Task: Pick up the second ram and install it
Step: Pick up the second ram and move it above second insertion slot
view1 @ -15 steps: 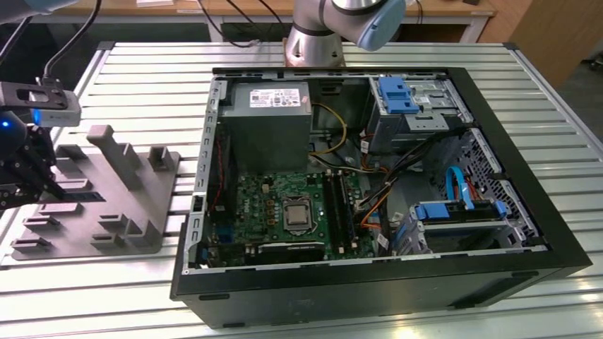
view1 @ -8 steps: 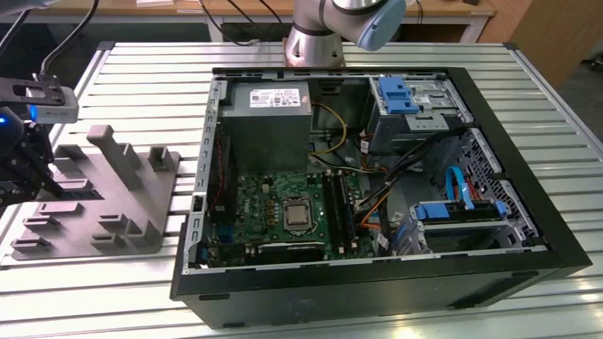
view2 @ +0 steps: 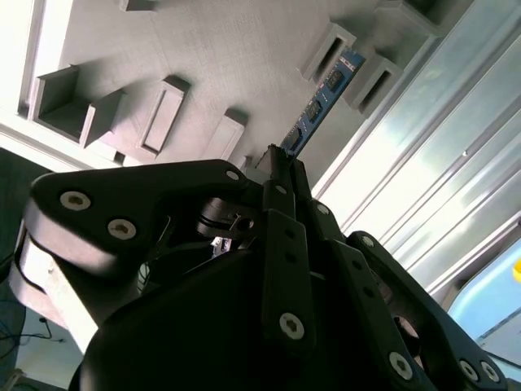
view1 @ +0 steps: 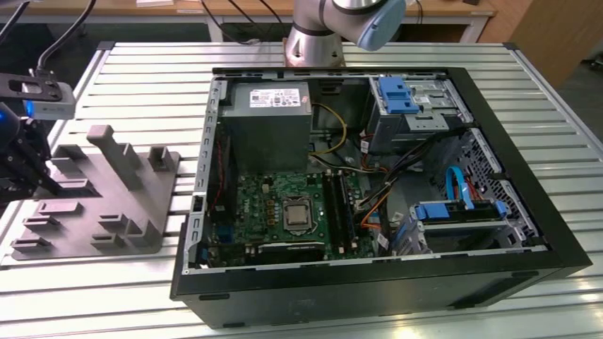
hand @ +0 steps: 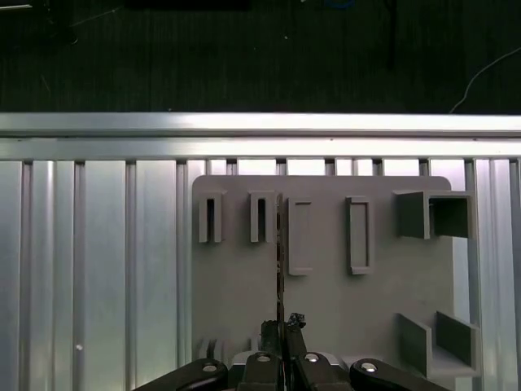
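Note:
In both wrist views my gripper [view2: 281, 163] [hand: 281, 326] is shut on the second ram. The ram [view2: 321, 102] is a slim board with dark chips that sticks out past the fingertips. In the first wrist view the ram [hand: 280, 261] shows edge-on as a thin dark line. It lies over the grey slotted fixture [hand: 326, 301] [view2: 203, 57], and whether its far end touches a slot I cannot tell. In the exterior view the gripper [view1: 38, 180] hangs over the fixture [view1: 104, 205] at that view's left. The motherboard [view1: 282, 212] lies inside the open computer case [view1: 377, 282].
The fixture carries one upright post [view1: 113, 152] and several slot blocks. The case holds a power supply [view1: 268, 123], blue drive brackets [view1: 396, 95], loose cables [view1: 377, 183] and a CPU socket [view1: 296, 212]. The arm's base [view1: 315, 39] stands behind the case on a ribbed metal table [view1: 141, 78].

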{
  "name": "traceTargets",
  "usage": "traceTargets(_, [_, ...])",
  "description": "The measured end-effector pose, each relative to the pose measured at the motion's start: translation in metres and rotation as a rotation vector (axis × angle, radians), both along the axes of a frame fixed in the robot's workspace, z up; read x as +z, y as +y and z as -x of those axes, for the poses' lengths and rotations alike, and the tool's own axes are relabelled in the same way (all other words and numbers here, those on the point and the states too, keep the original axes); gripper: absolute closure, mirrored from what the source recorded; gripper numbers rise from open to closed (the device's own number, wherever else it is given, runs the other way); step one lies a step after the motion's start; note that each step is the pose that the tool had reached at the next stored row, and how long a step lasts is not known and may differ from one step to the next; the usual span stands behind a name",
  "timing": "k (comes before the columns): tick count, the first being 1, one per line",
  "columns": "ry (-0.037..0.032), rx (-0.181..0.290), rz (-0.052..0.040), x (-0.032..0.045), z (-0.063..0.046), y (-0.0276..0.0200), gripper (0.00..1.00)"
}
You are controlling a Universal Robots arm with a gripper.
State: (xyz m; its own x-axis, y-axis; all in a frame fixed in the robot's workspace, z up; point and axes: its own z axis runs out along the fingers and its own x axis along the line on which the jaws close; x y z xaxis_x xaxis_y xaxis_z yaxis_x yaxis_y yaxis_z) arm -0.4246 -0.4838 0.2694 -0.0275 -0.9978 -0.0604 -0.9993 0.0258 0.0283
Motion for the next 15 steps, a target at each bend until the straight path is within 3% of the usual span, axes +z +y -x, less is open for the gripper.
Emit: traceTargets(15, [-0.0001, 0.0, -0.0022, 0.0114, 0.0, 0.0, 0.86])
